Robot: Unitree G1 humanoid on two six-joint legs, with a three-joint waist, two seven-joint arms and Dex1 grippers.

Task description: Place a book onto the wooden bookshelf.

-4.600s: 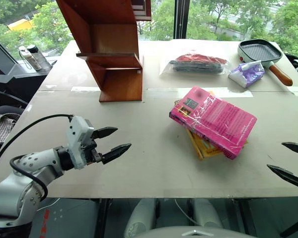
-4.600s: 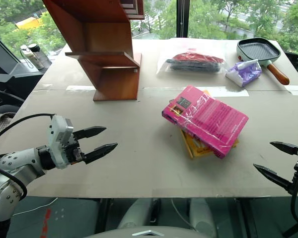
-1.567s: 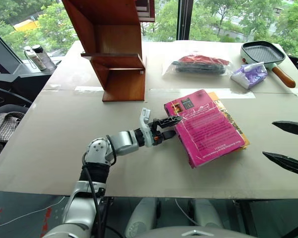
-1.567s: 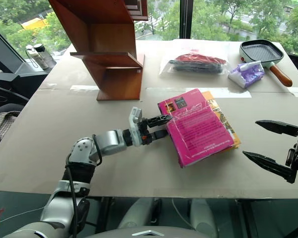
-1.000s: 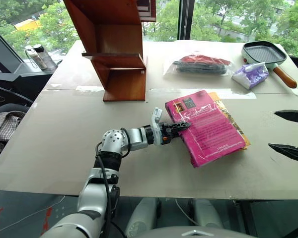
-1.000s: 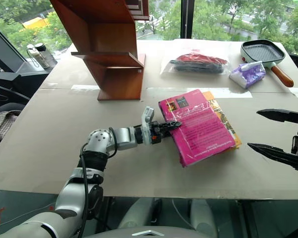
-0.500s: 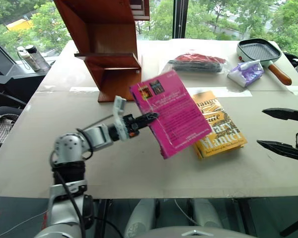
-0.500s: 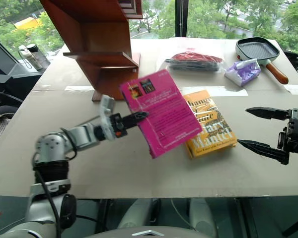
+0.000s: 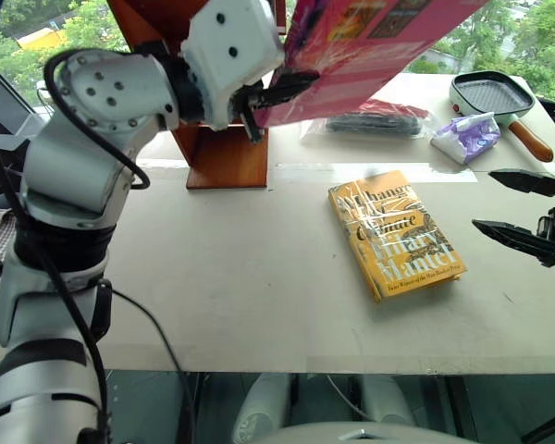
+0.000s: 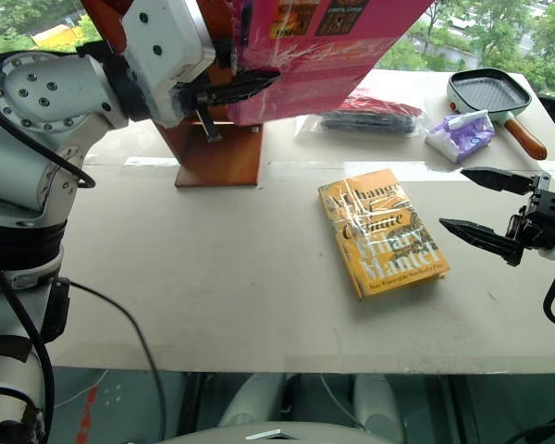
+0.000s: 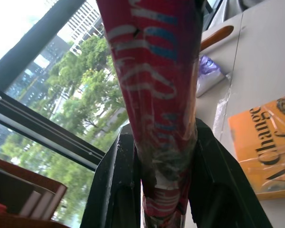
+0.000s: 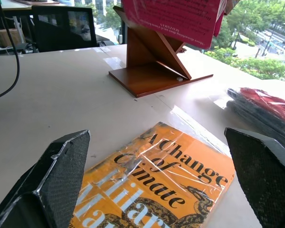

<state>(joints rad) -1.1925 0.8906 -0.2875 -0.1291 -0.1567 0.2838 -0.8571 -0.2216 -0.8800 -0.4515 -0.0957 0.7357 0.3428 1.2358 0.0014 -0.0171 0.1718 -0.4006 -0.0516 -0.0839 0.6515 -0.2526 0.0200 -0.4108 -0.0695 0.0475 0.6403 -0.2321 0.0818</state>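
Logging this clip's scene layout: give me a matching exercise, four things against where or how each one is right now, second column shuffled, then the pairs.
Things:
1. the book
2. yellow-orange book
3. grill pan
4. right gripper

States:
A. lying flat on the table, near its middle
B. open, hovering over the table's right side with nothing in it
C. clamped in the left gripper, raised in front of the wooden bookshelf
D. at the table's far right corner

Pairs: 1-C, 2-A, 3-D, 4-B
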